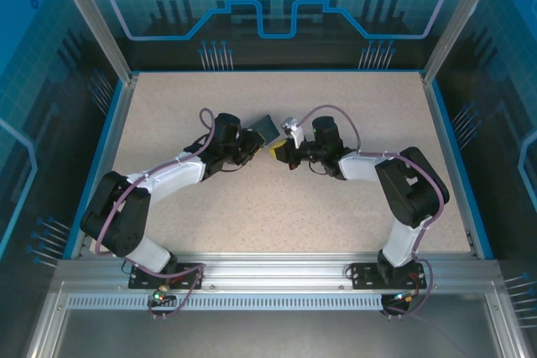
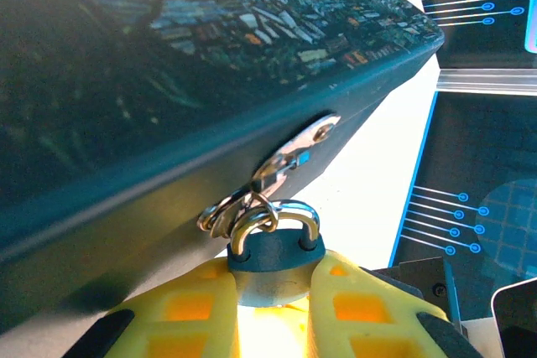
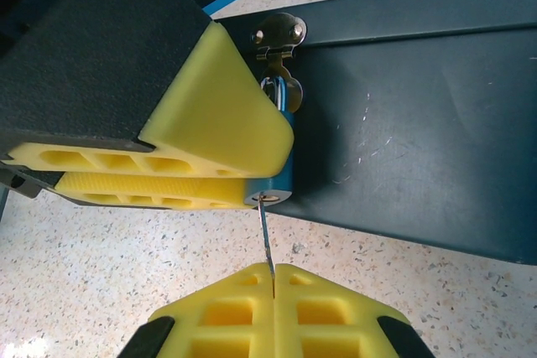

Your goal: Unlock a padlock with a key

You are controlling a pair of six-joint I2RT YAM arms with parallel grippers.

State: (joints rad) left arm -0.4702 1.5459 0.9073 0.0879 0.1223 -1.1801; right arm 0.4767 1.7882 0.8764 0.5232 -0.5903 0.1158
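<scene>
The padlock (image 2: 270, 259) is a small bluish lock, and its silver shackle hangs through the hasp ring of the dark-blue painted tin (image 2: 168, 81). My left gripper (image 2: 270, 295) is shut on the padlock's body, one yellow finger on each side. In the right wrist view the padlock (image 3: 286, 165) shows between the left gripper's fingers (image 3: 210, 119), with its keyhole end facing my right gripper (image 3: 274, 278). That gripper is shut on the key (image 3: 266, 241), a thin silver blade. The key's tip is at the keyhole; how deep it sits I cannot tell. From above, both grippers meet beside the tin (image 1: 267, 127).
The tin's side wall (image 3: 419, 123) stands right behind the padlock, and its metal hasp (image 3: 281, 35) sits above it. The speckled tabletop (image 1: 277, 215) stretches around both arms, bounded by blue edges and glass walls (image 1: 445, 31).
</scene>
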